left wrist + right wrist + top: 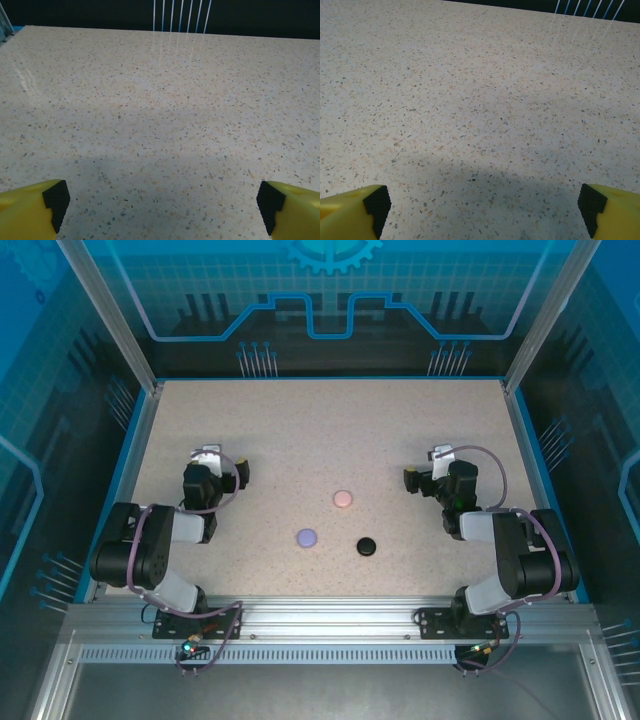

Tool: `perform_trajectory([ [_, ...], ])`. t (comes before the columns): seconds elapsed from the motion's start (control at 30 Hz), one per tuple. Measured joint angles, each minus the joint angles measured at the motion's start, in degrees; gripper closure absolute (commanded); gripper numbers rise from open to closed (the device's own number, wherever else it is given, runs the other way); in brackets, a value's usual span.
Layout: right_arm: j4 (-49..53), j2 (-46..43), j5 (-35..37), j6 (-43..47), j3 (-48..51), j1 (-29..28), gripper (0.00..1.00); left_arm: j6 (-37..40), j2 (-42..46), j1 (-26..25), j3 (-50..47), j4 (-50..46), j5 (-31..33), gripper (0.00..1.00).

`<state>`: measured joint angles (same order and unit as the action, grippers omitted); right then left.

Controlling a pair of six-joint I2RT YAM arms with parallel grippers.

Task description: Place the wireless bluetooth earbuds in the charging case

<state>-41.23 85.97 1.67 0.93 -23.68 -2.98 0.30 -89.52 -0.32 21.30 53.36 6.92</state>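
Near, wrist views: left gripper (162, 205) jaws wide, empty; yellow fingers with black pads (56, 199) cut off at bottom corners. right gripper (484, 207) same, wide and empty. Speckled table (160, 100) beyond both.

Overhead view adds three round cases mid-table between arms: black case (367, 546) and purple case (306, 536) nearer, pink case (343, 498) farther. Earbuds too small to make out.

No lettering, label, brand or number is legible; none on the table (320, 430).
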Motion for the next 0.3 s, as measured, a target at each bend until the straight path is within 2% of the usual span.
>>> perform_trajectory([
  [0.3,0.0,0.0,0.0,0.0,0.0,0.0,0.00,-0.3,0.0,0.0,0.0,-0.6,-0.4,0.01],
])
